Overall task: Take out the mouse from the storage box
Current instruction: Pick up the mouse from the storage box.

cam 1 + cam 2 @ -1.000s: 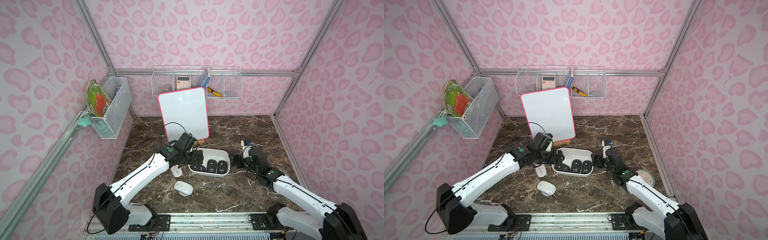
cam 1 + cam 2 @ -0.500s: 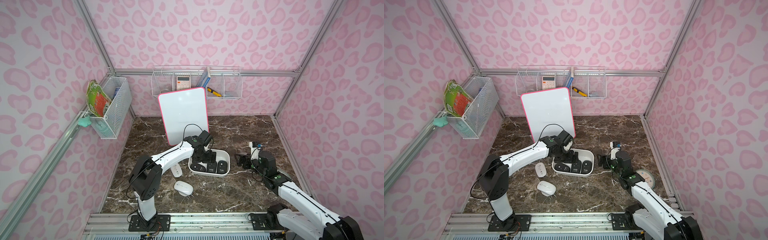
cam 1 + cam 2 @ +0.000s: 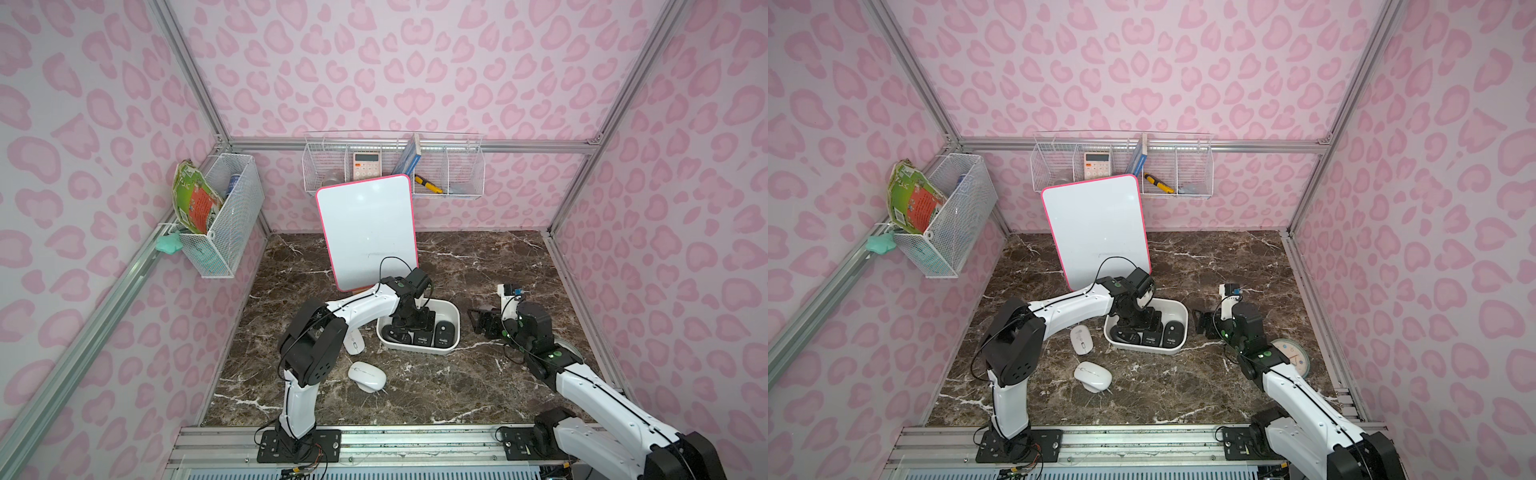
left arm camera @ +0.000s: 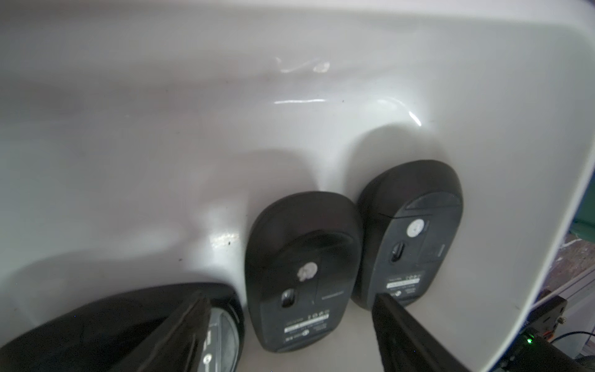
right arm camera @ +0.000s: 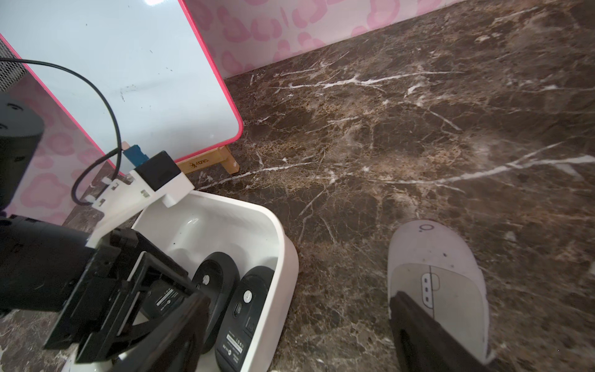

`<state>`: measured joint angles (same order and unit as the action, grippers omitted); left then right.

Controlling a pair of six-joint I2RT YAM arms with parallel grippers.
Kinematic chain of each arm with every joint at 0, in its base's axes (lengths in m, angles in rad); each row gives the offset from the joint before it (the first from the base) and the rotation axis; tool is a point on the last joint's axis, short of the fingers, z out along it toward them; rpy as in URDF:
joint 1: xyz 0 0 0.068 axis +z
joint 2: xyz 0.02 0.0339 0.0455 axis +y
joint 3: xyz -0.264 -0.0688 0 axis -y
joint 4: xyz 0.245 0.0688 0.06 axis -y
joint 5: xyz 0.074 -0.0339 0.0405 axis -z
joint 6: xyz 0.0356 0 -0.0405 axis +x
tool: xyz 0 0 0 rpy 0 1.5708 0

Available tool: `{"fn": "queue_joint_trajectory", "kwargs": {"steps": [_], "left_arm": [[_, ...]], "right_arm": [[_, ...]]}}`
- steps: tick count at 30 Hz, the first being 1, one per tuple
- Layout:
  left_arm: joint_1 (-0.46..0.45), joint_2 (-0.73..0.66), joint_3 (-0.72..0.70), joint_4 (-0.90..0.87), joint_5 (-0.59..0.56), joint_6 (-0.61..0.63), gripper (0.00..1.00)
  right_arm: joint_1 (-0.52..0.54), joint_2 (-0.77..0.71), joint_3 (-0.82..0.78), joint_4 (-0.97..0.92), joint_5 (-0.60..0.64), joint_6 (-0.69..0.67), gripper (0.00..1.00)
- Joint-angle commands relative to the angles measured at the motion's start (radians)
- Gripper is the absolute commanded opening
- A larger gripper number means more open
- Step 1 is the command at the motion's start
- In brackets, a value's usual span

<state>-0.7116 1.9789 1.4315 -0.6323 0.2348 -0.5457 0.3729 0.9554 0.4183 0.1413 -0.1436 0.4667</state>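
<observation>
Left tool is straddling the middle black mouse in the storage box, jaws open; recommend centring before closing on its flanks. Right tool is standing open, empty.

I'm looking at a robotics lab booth: aluminium framing holds pink patterned wall panels around a marble-look tabletop. The left arm and right arm are bolted to a metal rail at its front.
</observation>
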Motion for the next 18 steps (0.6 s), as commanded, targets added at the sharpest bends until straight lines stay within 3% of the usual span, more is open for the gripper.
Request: {"fn": "queue_joint_trajectory", "kwargs": {"steps": [1,8,18], "left_arm": [[0.001,0.023,0.006,0.026,0.009,-0.005,0.82],[0.001,0.065,0.015,0.038,-0.003,-0.008,0.71],[0.001,0.070,0.015,0.045,-0.013,-0.019,0.46]], "right_arm": [[0.000,-0.001,-0.003,0.038,-0.011,0.004,0.90],[0.000,-0.001,-0.003,0.040,-0.021,0.010,0.89],[-0.001,-0.010,-0.005,0.037,-0.022,0.013,0.89]]}}
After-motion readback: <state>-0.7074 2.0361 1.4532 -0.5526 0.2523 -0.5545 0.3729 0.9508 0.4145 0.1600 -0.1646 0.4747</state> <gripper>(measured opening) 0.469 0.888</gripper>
